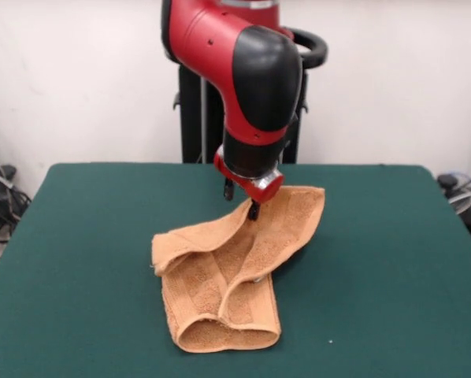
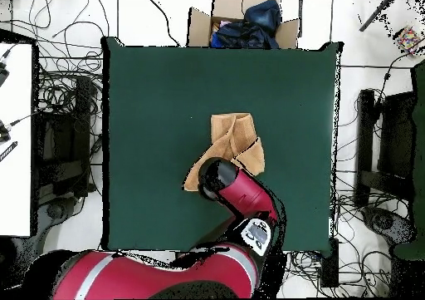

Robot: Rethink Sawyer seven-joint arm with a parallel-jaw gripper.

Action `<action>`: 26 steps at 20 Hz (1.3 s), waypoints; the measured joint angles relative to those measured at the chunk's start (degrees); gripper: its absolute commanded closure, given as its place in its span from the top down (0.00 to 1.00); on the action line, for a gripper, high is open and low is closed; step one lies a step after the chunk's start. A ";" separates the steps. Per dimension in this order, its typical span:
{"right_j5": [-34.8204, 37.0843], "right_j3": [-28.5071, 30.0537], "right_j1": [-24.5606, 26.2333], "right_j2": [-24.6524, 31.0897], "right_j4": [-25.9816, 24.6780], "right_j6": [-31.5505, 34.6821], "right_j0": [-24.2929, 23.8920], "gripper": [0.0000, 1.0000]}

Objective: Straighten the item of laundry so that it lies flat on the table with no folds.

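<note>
The item of laundry (image 1: 220, 283) is an orange-tan towel, crumpled and folded over itself near the middle of the green table (image 1: 78, 236). My gripper (image 1: 248, 206) comes down onto its far upper edge and is shut on that edge, holding it lifted. From there the towel drapes toward the near side, where a doubled fold rests on the table. In the overhead view the towel (image 2: 236, 139) shows just beyond the arm's black wrist (image 2: 217, 176), which hides the gripper and part of the cloth.
Green table surface (image 2: 149, 105) lies on all sides of the towel. Off the table's far edge in the overhead view stands a cardboard box (image 2: 199, 22) with dark cloth in it. Cables and black stands (image 2: 378, 147) ring the floor.
</note>
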 measured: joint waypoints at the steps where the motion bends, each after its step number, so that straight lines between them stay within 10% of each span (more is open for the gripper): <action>1: -0.01 -0.02 -0.01 0.00 0.01 0.00 0.00 1.00; 26: -12.25 3.29 -1.46 1.32 0.00 0.00 -6.51 1.00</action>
